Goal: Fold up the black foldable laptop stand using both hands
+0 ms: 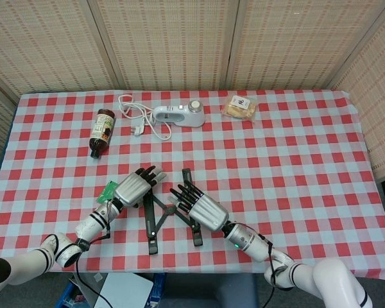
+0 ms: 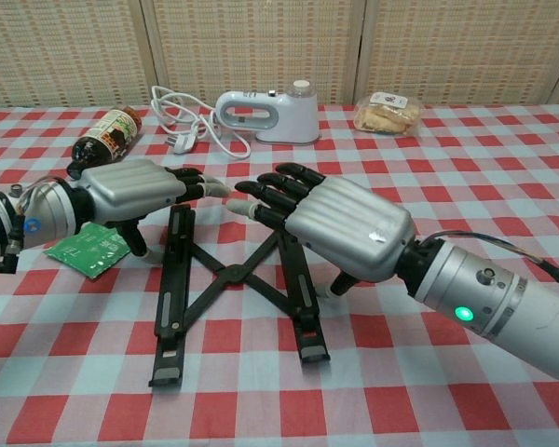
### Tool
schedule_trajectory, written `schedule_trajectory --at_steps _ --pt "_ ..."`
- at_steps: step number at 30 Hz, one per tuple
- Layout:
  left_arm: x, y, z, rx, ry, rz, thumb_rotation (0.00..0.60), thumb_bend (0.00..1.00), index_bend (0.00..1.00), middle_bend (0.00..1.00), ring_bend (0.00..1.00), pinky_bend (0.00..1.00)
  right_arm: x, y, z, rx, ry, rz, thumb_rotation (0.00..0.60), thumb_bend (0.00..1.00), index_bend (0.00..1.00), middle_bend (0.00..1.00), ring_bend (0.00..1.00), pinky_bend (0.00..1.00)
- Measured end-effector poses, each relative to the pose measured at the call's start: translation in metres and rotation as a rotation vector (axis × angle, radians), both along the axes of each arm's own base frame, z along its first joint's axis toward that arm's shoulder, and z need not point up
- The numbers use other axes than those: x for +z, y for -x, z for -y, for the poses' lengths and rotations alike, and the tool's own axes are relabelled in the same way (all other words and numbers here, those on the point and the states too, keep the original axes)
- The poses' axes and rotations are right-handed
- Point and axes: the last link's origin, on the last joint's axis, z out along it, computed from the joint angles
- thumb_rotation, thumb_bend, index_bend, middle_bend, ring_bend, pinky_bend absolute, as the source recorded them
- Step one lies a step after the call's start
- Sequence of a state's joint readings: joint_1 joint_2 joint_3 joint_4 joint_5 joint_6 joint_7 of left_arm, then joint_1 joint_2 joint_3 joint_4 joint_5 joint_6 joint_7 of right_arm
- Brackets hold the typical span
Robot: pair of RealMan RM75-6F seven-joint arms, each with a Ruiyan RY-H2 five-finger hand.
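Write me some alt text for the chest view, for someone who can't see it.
Two robot hands flank a black laptop stand lying partly open on a red checked table: the left hand at its left rail, the right hand over its right rail, fingers extended. Behind lie a brown bottle, a white appliance with cord, and a bagged snack.

homely checkered tablecloth (image 1: 295, 160), wicker screens (image 1: 167, 42)

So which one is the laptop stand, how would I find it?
Look at the near edge of the checkered table, right between the two silver robot hands, left and right. The laptop stand is the flat black thing there: two long bars joined by crossed struts like an X. Nothing else on the table is all black and shaped like that.
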State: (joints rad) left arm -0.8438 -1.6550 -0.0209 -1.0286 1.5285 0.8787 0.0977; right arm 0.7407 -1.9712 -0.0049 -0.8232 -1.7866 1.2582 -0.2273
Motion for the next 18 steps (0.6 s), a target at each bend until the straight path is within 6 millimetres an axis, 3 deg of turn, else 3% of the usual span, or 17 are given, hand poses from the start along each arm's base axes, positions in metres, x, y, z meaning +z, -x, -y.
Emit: schedule_trajectory --at_steps 18 --pt "-0.002 -0.016 0.002 0.015 0.03 0.051 0.6 0.21 0.0 0.0 0.0 0.2 -0.006 -0.021 -0.002 0.01 0.04 0.094 0.6 0.0 0.0 0.0 0.0 0.0"
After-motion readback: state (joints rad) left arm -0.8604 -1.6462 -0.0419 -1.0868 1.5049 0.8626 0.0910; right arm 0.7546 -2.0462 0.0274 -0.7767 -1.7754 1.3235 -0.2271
